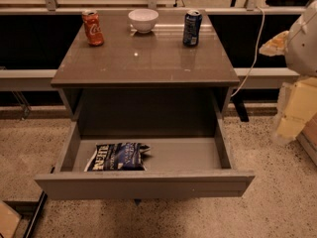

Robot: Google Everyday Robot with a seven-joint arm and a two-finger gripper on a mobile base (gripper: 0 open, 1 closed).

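A grey table (148, 61) stands with its drawer (143, 182) pulled out wide. A blue and white chip bag (118, 156) lies in the drawer's left half. On the tabletop a red soda can (92, 28) stands at the back left, a white bowl (143, 20) at the back middle and a dark blue can (192, 28) at the back right. My gripper (293, 114), cream-coloured under the white arm (306, 36), hangs at the right edge of the view. It is off the table's right side, apart from everything, with the tabletop's right edge nearest.
A white cable (252, 48) runs down behind the table's right corner. A low ledge (29, 76) and dark panels lie behind the table. The floor is speckled stone (277, 202). A cardboard piece (7, 219) and a dark bar sit at the bottom left.
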